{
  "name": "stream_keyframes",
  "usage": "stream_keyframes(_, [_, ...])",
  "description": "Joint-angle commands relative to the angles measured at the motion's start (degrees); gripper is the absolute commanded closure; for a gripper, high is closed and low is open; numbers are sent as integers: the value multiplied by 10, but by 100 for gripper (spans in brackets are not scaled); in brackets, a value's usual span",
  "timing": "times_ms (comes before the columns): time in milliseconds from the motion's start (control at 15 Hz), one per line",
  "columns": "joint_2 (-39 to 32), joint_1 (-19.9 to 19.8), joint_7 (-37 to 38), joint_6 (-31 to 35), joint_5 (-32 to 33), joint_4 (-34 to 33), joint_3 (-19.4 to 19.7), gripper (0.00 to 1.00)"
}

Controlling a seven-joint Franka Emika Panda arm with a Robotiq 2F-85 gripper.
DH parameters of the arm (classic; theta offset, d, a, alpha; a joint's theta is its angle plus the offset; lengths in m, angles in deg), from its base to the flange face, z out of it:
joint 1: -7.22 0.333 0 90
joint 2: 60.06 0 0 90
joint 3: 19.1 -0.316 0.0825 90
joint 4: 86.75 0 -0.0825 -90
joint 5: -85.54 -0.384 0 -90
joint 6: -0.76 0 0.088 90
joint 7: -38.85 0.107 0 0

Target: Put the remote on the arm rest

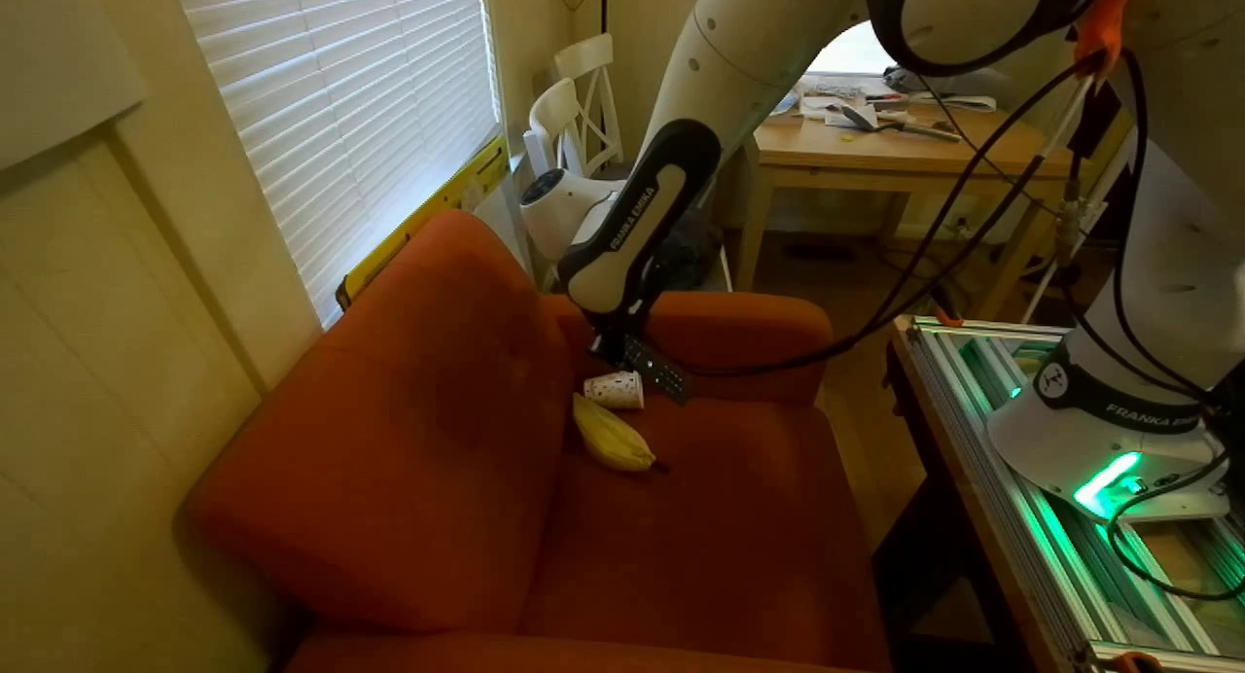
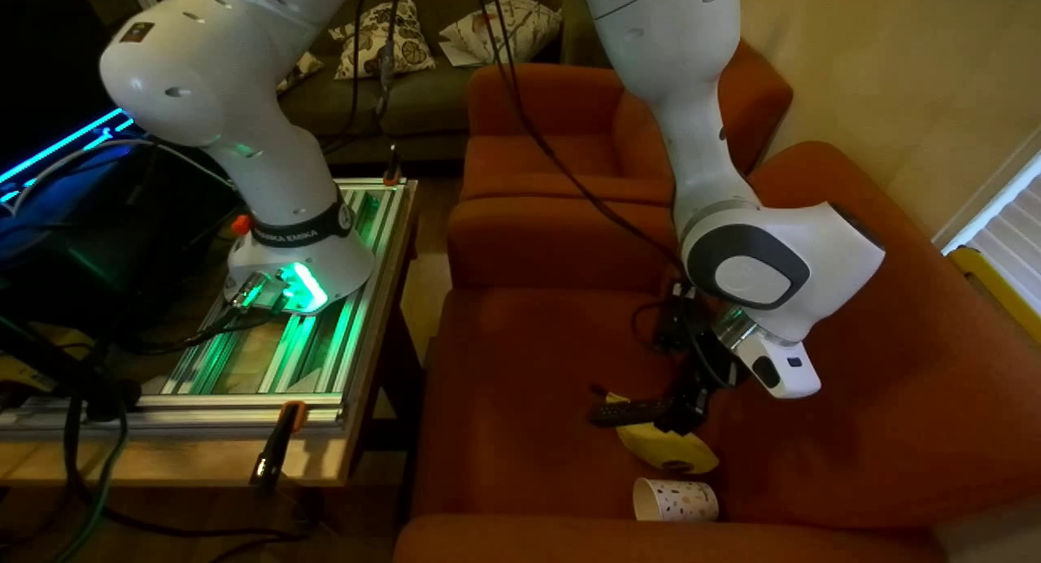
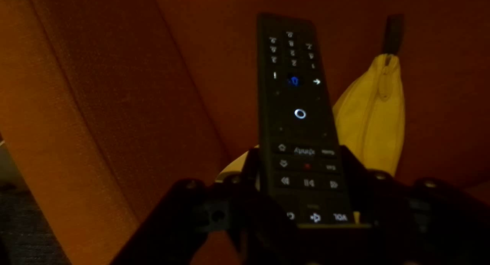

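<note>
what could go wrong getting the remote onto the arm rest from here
The gripper holds the remote toward one end, so the long free part might tip or twist if it bumps something. The speckled cup lies on its side by the arm rest; a low path there could knock it. That arm rest looks rounded at its edges, so the remote may slide off if released off-centre.
</note>
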Motion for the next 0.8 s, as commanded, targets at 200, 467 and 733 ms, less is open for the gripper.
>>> stream_keyframes(200, [-1,-32,-13,-56,39,-34,11,74])
stream_keyframes(467, [-7,-61,-51,-96,49,-63,2,74])
stream_keyframes(733, [-17,-87,-99,-120,55,-93,-5,74])
